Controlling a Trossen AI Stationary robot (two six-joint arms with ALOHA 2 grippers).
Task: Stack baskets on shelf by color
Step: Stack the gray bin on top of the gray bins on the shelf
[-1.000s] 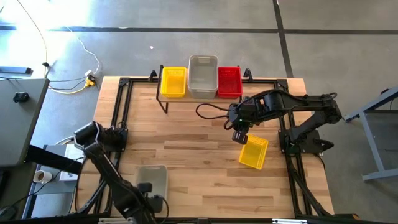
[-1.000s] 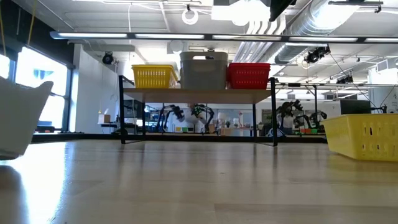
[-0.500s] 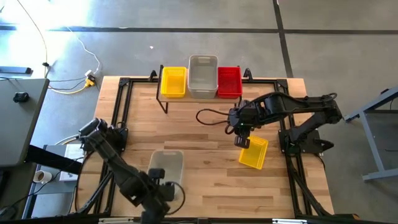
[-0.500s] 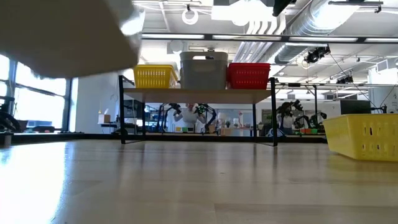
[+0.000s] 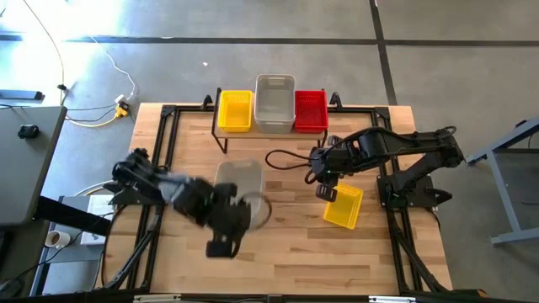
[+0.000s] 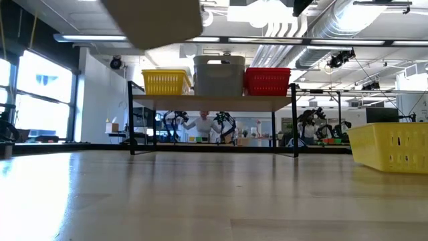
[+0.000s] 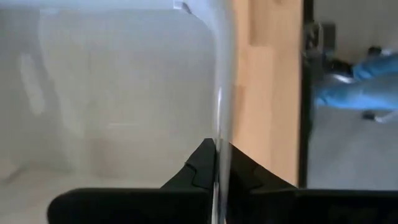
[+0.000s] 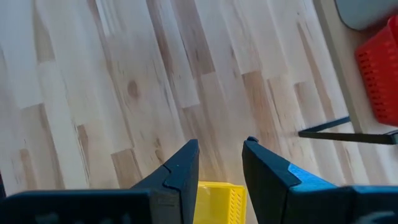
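The shelf [image 6: 214, 102] stands at the table's far edge. On its plank, side by side, sit a yellow basket [image 5: 234, 111], a grey-white one [image 5: 274, 103] and a red one [image 5: 311, 111]. My left gripper [image 7: 219, 149] is shut on another translucent grey-white basket [image 5: 238, 181], carried in the air over the table's middle. It shows blurred at the top of the low view [image 6: 157, 20]. A loose yellow basket [image 5: 344, 206] rests on the table at the right. My right gripper [image 5: 328, 190] hovers open just beyond that basket's far end, touching nothing. My left gripper pinches the grey-white basket's side wall [image 7: 220, 124] at its rim, one finger inside the basket and one outside. The basket is lifted clear of the table and reaches out ahead of the fingers toward the shelf.
Black frame rails [image 5: 164, 143] run along the table's left, right and far edges. A black cable [image 5: 282, 156] loops in the air from my right arm's wrist in front of the shelf. Bare wood lies between the shelf and the carried basket. A person shows far behind the shelf [image 6: 200, 124].
My left arm has swung up from the table's near edge toward the middle and the shelf, carrying the grey-white basket with it, lifted well above the table. The right gripper has stayed over the yellow basket's far end.
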